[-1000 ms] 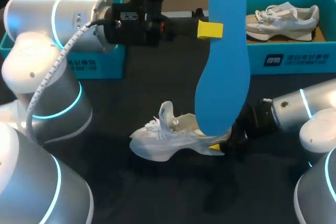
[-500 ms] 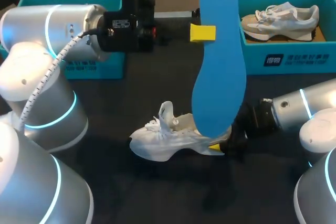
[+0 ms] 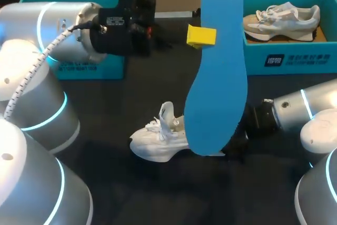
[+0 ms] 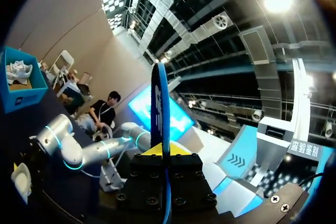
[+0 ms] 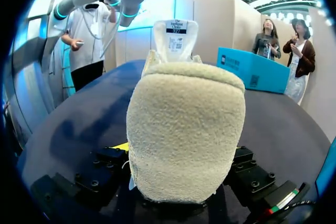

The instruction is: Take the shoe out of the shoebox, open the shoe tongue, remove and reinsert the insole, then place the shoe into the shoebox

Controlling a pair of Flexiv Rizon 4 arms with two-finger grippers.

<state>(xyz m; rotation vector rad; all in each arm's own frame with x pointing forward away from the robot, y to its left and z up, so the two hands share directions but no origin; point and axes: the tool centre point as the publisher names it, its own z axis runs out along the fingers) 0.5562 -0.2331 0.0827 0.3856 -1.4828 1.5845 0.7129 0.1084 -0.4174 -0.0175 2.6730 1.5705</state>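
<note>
A blue insole [image 3: 216,67] hangs upright over the table's middle, with my left gripper [image 3: 207,35] shut on its upper part. In the left wrist view the insole [image 4: 159,103] shows edge-on between the fingers. Its lower end hides the heel of the white shoe [image 3: 158,140], which lies on the dark table with its tongue raised. My right gripper [image 3: 229,143] grips that heel from the right. The right wrist view is filled by the fuzzy heel [image 5: 185,129], with one yellow fingertip [image 5: 119,146] beside it. The blue shoebox [image 3: 295,59] stands at the back right.
A second white shoe [image 3: 281,19] lies inside the shoebox at the back right. Another blue box [image 3: 89,67] stands at the back left, partly behind my left arm. Bare dark table lies in front of the shoe.
My left arm has drawn back to the left and the insole has tilted, its lower end swinging left and down over the shoe's heel. The right arm and shoe have stayed put.
</note>
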